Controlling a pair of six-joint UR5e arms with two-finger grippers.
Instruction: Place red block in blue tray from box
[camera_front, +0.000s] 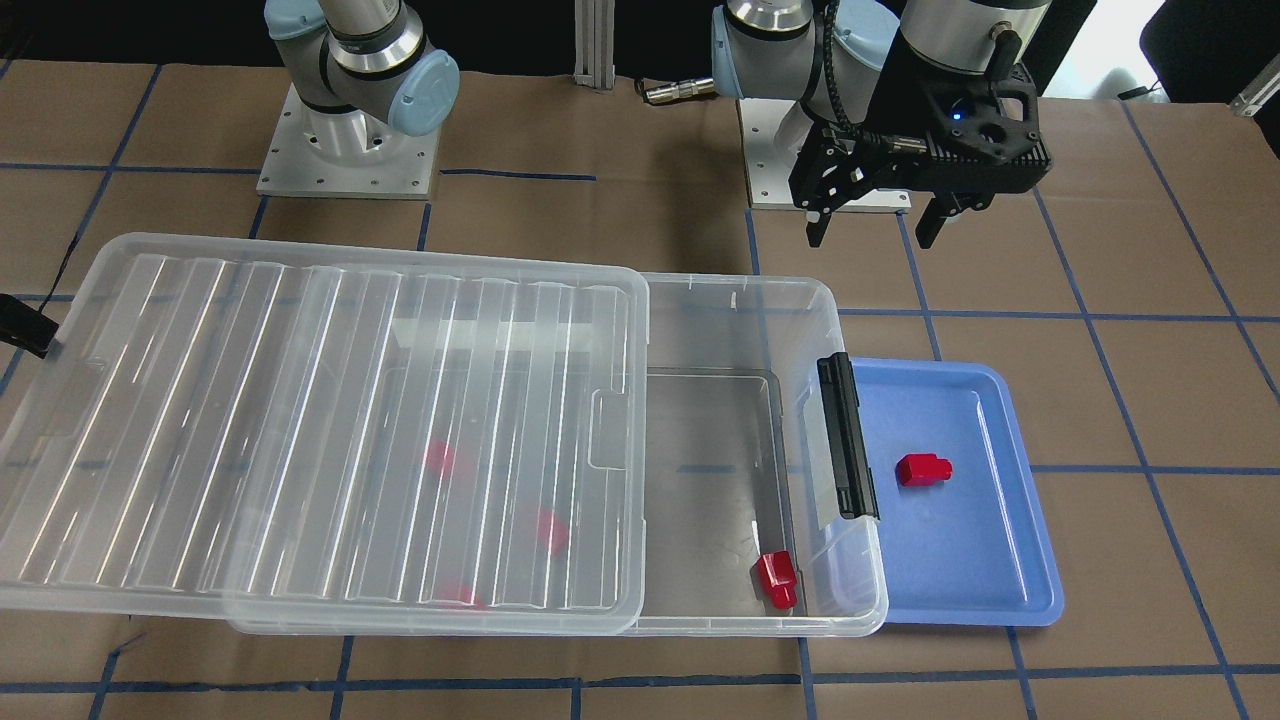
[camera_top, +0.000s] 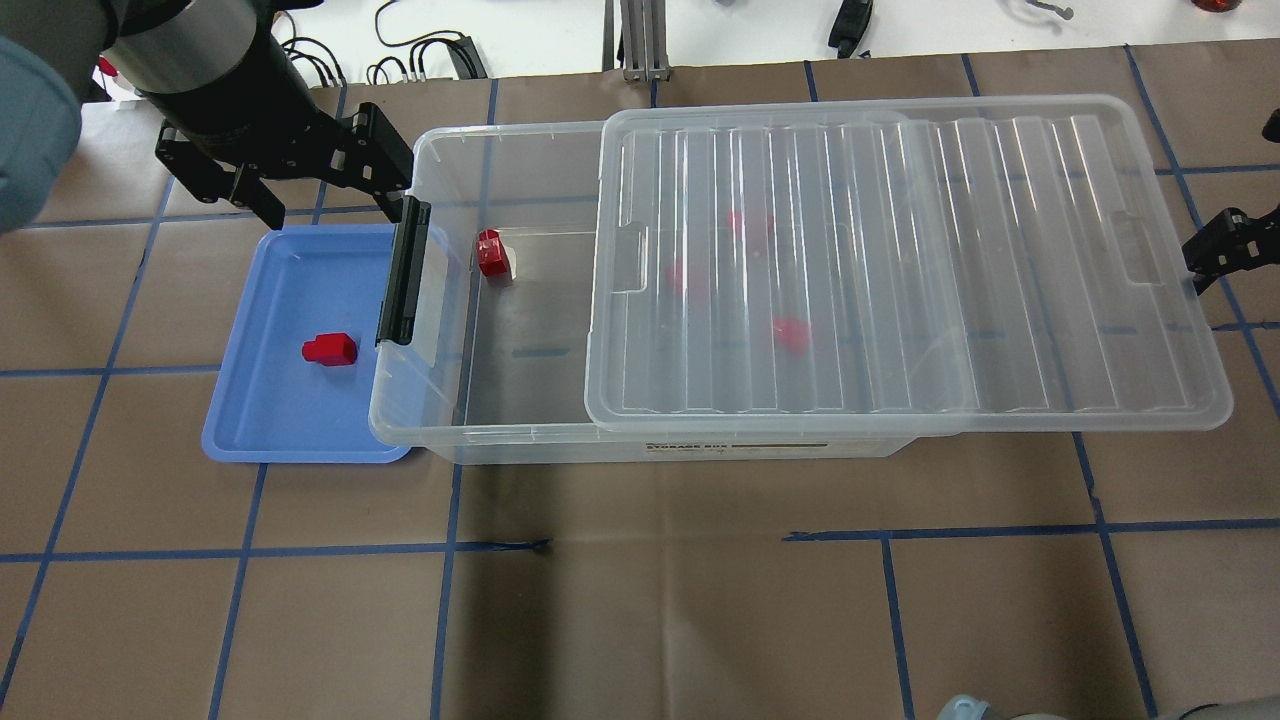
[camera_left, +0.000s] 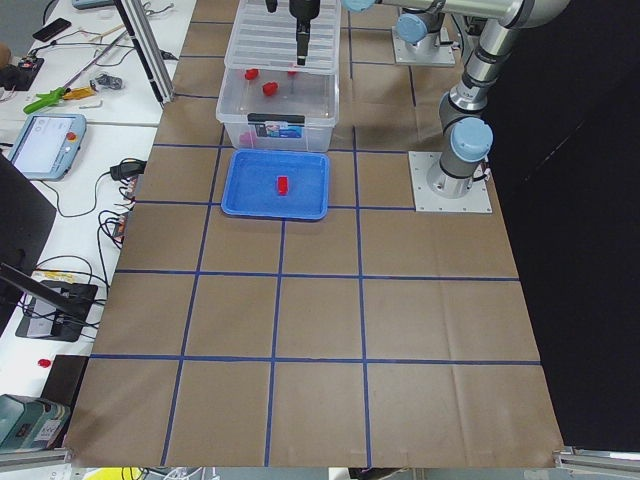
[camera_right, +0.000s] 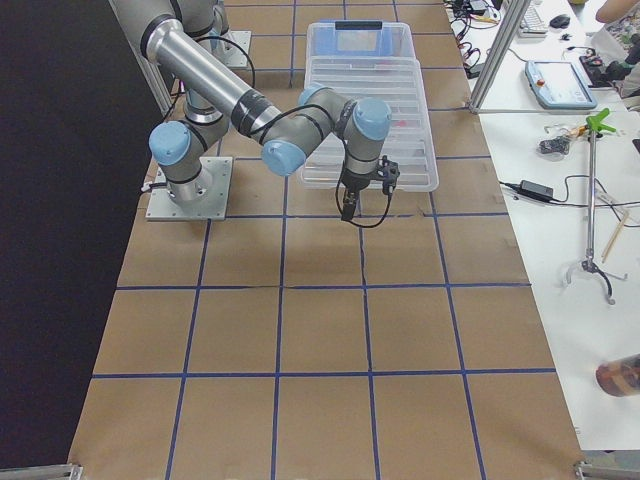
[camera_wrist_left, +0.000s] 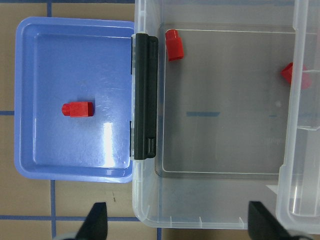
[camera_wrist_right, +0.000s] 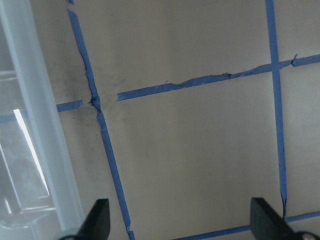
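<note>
**Red block in blue tray; both sets of jaws apart and empty**

Find one red block (camera_front: 922, 469) lying on its side about mid-floor of the blue tray (camera_front: 960, 585), clear of every rim. Note the tray flat on the bench (camera_front: 1180, 390), tucked against the short end of the box (camera_front: 735, 300) that carries the black latch (camera_front: 847, 437). See the ribbed lid (camera_front: 320, 420) sitting offset toward the opposite end and overhanging it, with the latch end uncovered. Count a second red block (camera_front: 777, 580) on the box floor, in an uncovered corner close to the latch and the tray. Add three more blocks (camera_front: 438, 458), seen blurred beneath the lid. Read the left jaws as wide apart and holding nothing, hanging high above the latch end of the box. Read the right jaws likewise as spread and empty, over bare brown paper just beside the lid's overhanging end.
</note>
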